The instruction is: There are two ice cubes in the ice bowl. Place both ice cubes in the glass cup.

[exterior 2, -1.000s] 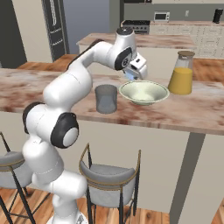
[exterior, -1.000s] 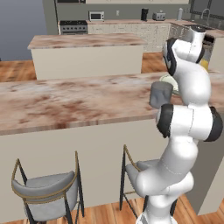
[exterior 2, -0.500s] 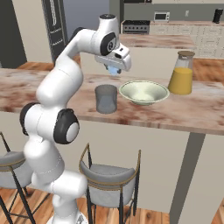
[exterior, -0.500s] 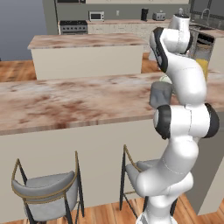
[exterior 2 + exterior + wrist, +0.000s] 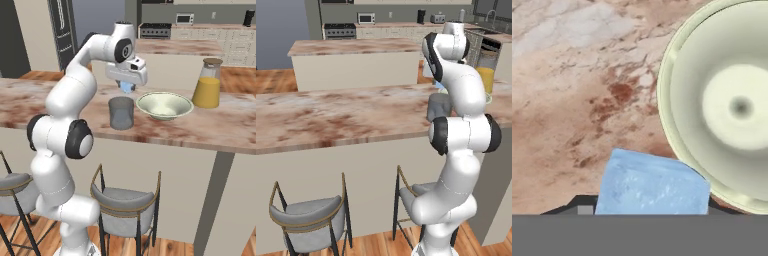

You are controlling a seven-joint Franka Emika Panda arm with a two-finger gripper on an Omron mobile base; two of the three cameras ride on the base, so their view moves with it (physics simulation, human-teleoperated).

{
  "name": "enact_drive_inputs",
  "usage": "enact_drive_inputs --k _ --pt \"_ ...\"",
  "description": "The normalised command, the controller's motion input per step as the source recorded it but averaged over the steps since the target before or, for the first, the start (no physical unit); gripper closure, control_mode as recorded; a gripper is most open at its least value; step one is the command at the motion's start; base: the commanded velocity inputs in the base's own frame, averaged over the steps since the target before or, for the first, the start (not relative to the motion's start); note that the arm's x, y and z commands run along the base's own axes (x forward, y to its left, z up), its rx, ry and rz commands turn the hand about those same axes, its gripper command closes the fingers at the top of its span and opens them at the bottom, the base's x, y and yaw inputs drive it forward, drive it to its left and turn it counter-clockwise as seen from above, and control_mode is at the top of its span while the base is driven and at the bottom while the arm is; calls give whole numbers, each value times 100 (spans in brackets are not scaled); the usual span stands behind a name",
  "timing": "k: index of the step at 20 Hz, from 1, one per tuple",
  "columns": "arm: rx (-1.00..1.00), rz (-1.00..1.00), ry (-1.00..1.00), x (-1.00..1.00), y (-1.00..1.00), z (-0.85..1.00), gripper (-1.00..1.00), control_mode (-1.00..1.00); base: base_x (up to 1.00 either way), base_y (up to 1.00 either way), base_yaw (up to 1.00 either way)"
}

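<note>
My gripper (image 5: 128, 86) is shut on a pale blue ice cube (image 5: 128, 89), which hangs above the counter just behind the rim of the grey glass cup (image 5: 121, 113). In the hand view the cube (image 5: 652, 184) sits between the dark fingertips, over bare counter. The pale green-cream ice bowl (image 5: 681, 105) lies beside it with a bare inside. In the right base view the bowl (image 5: 164, 105) stands right of the cup. The other ice cube is hidden. From the left base view, the cup (image 5: 439, 107) peeks out behind my arm.
A tall jug of orange liquid (image 5: 207, 84) stands right of the bowl, also seen as the jug (image 5: 486, 75) from the left. The marble counter (image 5: 30, 102) runs wide to the left. Stools (image 5: 125, 202) stand below its front edge. A second island sits behind.
The arm has swung left from over the bowl toward the cup, carrying the ice cube in the shut gripper. Cup, bowl and jug have stayed put.
</note>
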Motion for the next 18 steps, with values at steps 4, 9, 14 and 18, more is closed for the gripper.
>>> enact_drive_inputs --k 4,9,14,18 --pt "0 11 16 -18 7 -39 100 -100 0 0 0" --pt "0 2 2 0 8 -2 100 -100 0 0 0" --pt "-1 7 0 -22 7 -8 100 -100 0 0 0" --pt "-1 7 0 -30 0 -6 100 -100 0 0 0"
